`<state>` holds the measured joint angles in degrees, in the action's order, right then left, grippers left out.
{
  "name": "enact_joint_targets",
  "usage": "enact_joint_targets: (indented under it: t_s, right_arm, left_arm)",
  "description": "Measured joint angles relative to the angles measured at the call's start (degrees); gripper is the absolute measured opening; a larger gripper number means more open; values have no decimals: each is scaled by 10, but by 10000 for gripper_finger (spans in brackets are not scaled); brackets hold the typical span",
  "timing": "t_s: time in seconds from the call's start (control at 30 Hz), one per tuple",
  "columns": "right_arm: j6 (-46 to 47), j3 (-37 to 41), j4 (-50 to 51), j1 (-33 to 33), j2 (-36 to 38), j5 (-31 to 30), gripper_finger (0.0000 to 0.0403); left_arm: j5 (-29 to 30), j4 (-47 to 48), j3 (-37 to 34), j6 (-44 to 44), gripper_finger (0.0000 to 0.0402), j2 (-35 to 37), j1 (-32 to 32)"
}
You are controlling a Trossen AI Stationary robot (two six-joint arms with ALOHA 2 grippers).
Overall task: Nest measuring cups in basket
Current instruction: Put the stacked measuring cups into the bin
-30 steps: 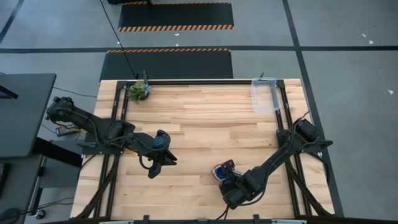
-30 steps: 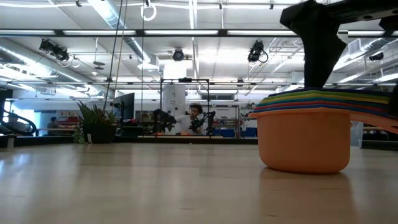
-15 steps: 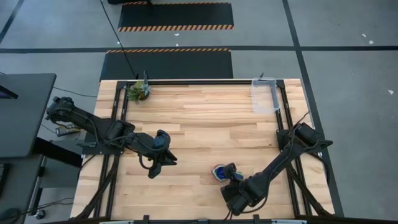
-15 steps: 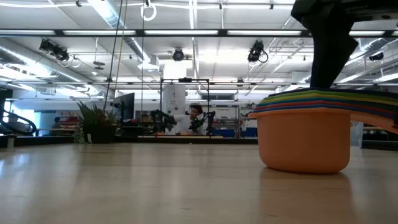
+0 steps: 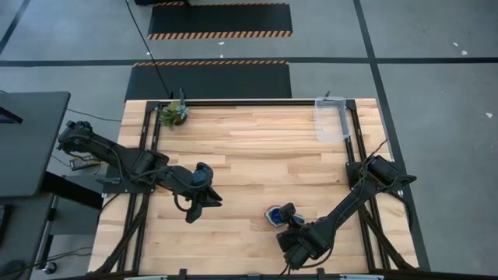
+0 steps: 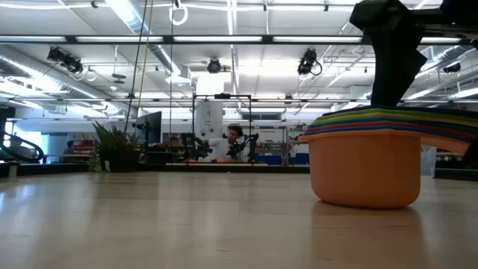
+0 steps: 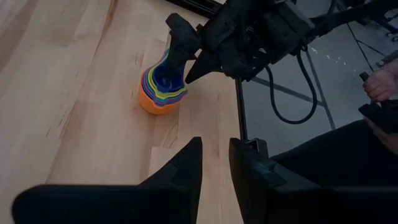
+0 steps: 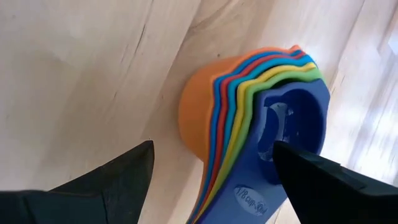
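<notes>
The measuring cups (image 5: 273, 216) stand nested in one stack near the table's near edge, resting on the orange outer cup's base (image 6: 364, 196). Red, light blue, yellow and green cups follow inside, with dark blue (image 8: 292, 121) innermost. My right gripper (image 8: 213, 149) is open at the stack, one finger on each side of the bundled handles (image 8: 249, 186), reaching in from the near right (image 5: 286, 218). My left gripper (image 5: 201, 208) waits left of centre, fingers close together (image 7: 214, 146), holding nothing. The clear basket (image 5: 320, 124) sits at the far right corner. My right gripper stands with its fingers astride the cups' handles, slanting down from the near right. One fingertip (image 8: 280, 149) lies over the dark blue cup's rim, beside the handle. I cannot tell whether either finger touches the stack, which stands upright on the table.
A small potted plant (image 5: 174, 113) stands at the far left corner. Bare wood lies between the cups and the basket. Black frame rails (image 5: 348, 132) run along the table's sides. A person's hand (image 7: 379, 87) shows beyond the table's edge in the left wrist view.
My right gripper has turned a little, uncovering more of the stack in the high view. The cups have stayed where they were.
</notes>
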<state>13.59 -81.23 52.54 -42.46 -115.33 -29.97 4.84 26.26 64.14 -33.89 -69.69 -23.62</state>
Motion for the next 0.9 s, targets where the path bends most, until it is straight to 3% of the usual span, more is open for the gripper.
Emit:
enact_joint_targets:
  t_s: [0.9]
  right_arm:
    - [-38, 18, -14, 19, 2, 25, 335]
  left_arm:
    - [0, 0, 0, 0, 87, 0, 0]
